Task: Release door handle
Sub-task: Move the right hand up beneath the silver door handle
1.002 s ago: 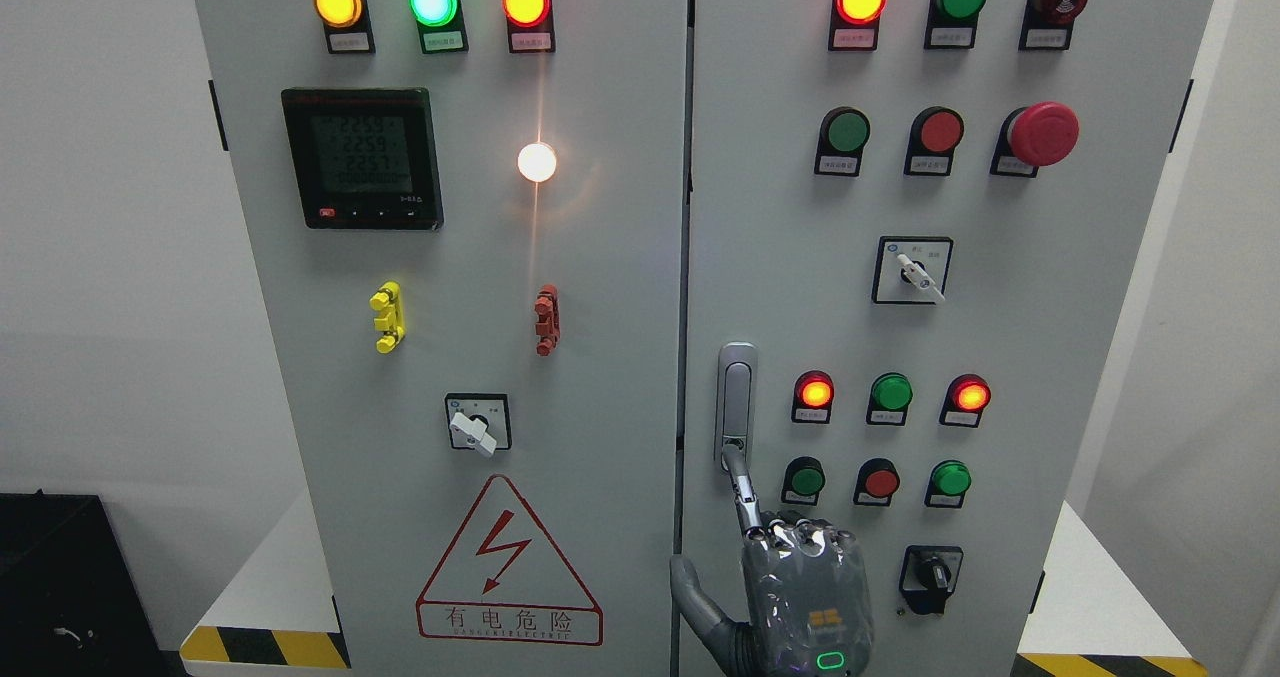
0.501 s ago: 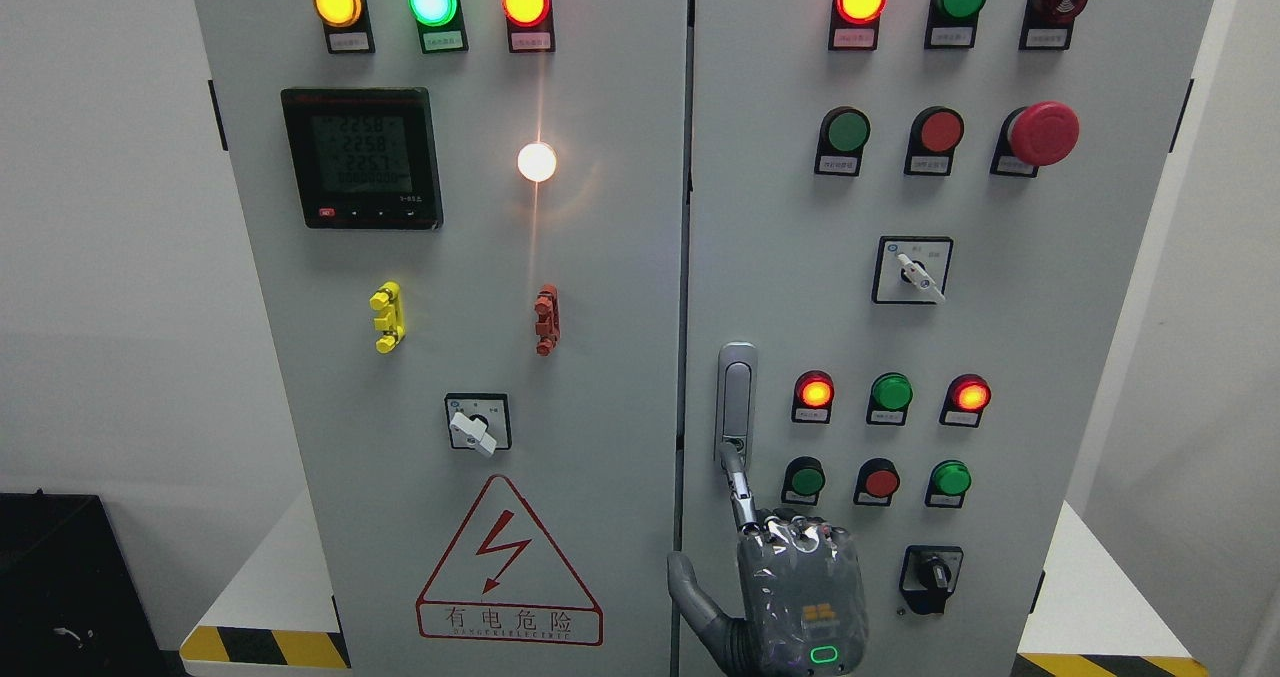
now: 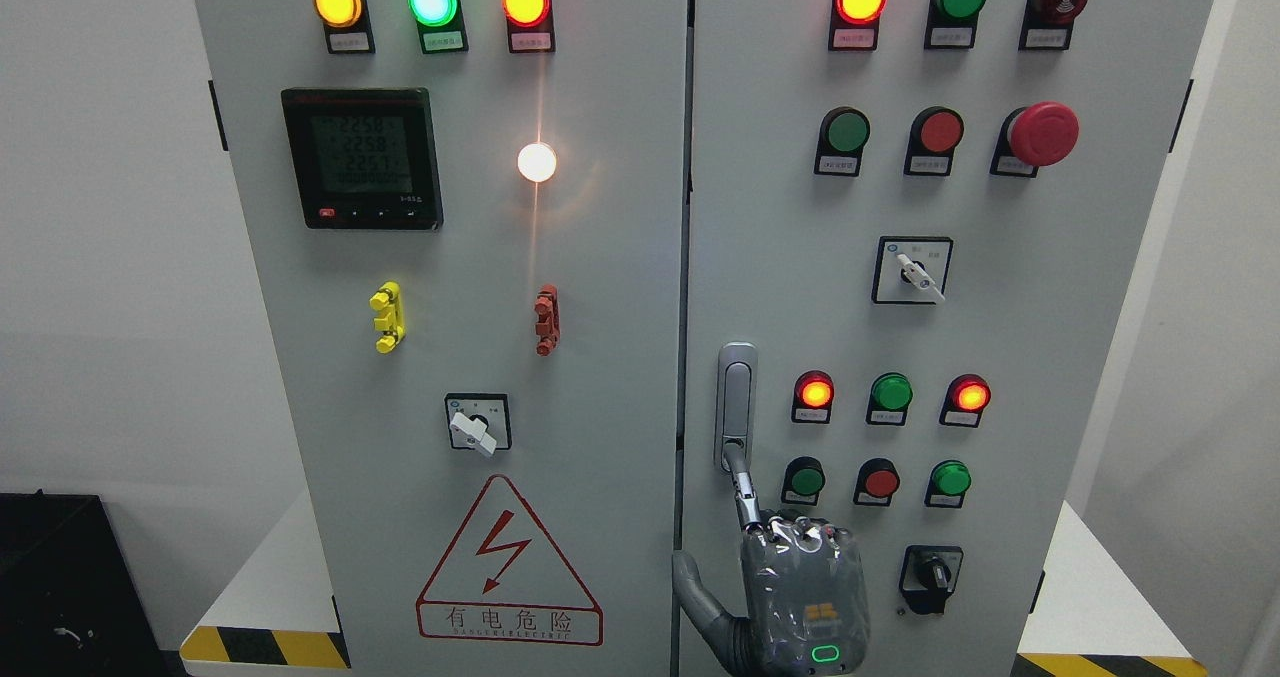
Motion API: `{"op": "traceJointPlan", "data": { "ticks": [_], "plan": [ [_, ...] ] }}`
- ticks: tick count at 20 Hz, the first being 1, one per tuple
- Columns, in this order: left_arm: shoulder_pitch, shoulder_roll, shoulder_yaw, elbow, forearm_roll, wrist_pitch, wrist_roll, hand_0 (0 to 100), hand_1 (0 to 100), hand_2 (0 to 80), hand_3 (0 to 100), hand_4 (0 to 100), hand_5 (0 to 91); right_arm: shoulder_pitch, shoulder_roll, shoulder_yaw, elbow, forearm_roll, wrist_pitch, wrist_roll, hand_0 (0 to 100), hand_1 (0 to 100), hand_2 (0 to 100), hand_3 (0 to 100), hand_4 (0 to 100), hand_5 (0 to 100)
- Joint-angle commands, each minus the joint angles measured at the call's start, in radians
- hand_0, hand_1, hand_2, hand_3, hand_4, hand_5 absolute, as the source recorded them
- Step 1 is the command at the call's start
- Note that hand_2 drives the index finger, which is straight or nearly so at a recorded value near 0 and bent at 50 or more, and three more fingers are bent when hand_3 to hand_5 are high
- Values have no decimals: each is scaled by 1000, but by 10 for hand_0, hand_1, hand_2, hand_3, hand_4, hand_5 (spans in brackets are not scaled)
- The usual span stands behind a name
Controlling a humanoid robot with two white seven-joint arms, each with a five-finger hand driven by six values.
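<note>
The silver door handle (image 3: 737, 397) stands upright on the right door (image 3: 1050, 357) of the grey electrical cabinet, close to the seam between the doors. My right hand (image 3: 735, 502) comes up from the bottom edge just below it. Its index finger (image 3: 741, 487) is stretched upward with the tip touching the handle's lower end. The thumb (image 3: 690, 582) sticks out to the left, and no finger wraps the handle. The left hand does not show.
Round push buttons and lit lamps (image 3: 815, 394) sit right of the handle. A black rotary switch (image 3: 932, 577) is beside my hand. The left door (image 3: 600, 257) carries a meter (image 3: 362, 157), a selector switch (image 3: 476, 423) and a warning triangle (image 3: 508, 567).
The right hand shifted slightly left and up, then settled back a little; the index fingertip stays at the handle's lower end.
</note>
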Motion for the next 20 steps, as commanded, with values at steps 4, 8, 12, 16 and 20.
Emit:
{"op": "traceJointPlan", "data": {
  "ticks": [4,8,12,16,20],
  "plan": [
    [17,0,0,0,0,0,0,120,556,0,0,0,0,-14,-1,-7,7,-1,2,4,331,252,77,1000,1000,1000],
    [17,0,0,0,0,0,0,120,556,0,0,0,0,-10,-1,-7,4,-2,10,21,331,250,78,1000,1000,1000],
    [17,0,0,0,0,0,0,120,556,0,0,0,0,-14,-1,-9,7,-4,11,22,332,249,80,1000,1000,1000],
    [17,0,0,0,0,0,0,120,556,0,0,0,0,-7,1,-7,5,-4,11,22,333,250,81,1000,1000,1000],
    [17,0,0,0,0,0,0,120,556,0,0,0,0,-7,1,-6,7,-4,11,24,334,250,84,1000,1000,1000]
  ]
}}
